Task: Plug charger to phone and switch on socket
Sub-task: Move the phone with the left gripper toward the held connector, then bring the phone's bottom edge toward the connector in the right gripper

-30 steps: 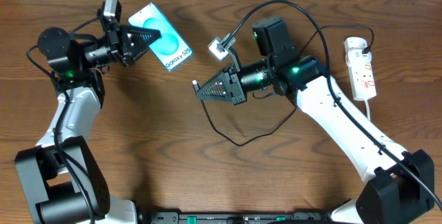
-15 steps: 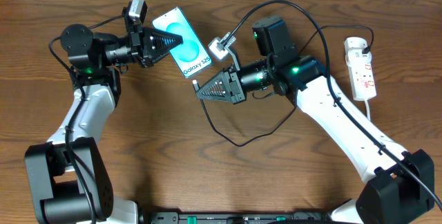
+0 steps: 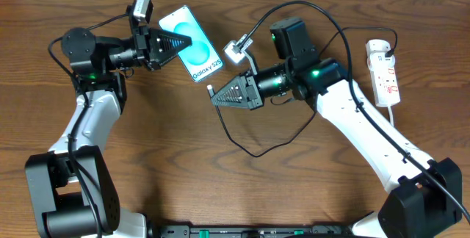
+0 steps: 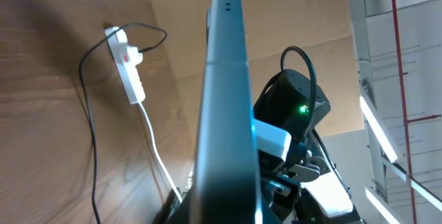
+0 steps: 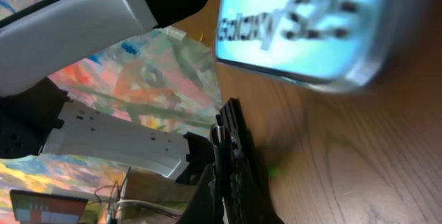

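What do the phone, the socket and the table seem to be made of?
The phone: glossy glass-like screen, dark frame, perhaps metal. The socket: smooth white plastic, it seems, with red markings. The table: brown wood or wood veneer, visible grain.

Matt, grained brown wood table [image 3: 183, 164] — glossy-screened phone [image 3: 202, 47], smooth white plastic socket [image 3: 385, 73], matt black charger [image 3: 253, 152] cable.

The left gripper [image 3: 187, 44] is closed on one long edge of the phone [image 3: 200, 56], whose screen faces up at the upper centre-left of the table [image 3: 147, 157]. The right gripper [image 3: 214, 97] is closed on the connector end of the charger [image 3: 253, 152], with its tip near the phone's lower corner but apart from it. The charger's cable loops across the table toward the socket [image 3: 385, 73] at the right edge.
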Robot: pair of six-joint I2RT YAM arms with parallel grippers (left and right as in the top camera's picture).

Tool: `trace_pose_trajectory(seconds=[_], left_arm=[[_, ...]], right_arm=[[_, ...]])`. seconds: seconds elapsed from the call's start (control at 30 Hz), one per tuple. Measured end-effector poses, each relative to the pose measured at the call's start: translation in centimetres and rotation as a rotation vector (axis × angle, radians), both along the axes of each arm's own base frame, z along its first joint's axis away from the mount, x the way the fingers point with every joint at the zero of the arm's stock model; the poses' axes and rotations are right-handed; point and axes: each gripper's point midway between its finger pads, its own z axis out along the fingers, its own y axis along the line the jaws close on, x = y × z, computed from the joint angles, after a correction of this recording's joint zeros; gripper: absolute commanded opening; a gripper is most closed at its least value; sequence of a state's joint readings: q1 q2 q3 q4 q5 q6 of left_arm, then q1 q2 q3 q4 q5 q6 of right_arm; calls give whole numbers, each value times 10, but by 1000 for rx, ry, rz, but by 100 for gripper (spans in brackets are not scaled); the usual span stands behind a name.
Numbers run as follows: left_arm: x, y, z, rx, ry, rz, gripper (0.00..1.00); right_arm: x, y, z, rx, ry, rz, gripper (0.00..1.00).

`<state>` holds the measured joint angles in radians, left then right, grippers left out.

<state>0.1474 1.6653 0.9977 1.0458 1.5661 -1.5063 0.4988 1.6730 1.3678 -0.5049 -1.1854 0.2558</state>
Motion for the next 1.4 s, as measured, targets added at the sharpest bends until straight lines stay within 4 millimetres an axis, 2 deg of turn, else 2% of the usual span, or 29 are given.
trace_pose_trajectory(seconds=[0.13,0.23,0.53,0.63,0.97,1.4], left_arm=[[1,1,-2,6,-25,2,7],[6,2,-13,4,-9,2,7],[35,7,-90,-17,153,6,7],[40,13,-105,-19,169,19,7],[49,52,-112,-18,141,111,7],[49,52,-112,-45,241,111,7]], right_arm=[[7,1,-14,-14,31,-3,1],[13,5,-30,-14,57,11,1],[26,16,-88,42,194,93,1],[30,13,-101,56,241,101,1],[44,-3,-99,112,236,91,1],[45,-2,-100,110,227,89,1]])
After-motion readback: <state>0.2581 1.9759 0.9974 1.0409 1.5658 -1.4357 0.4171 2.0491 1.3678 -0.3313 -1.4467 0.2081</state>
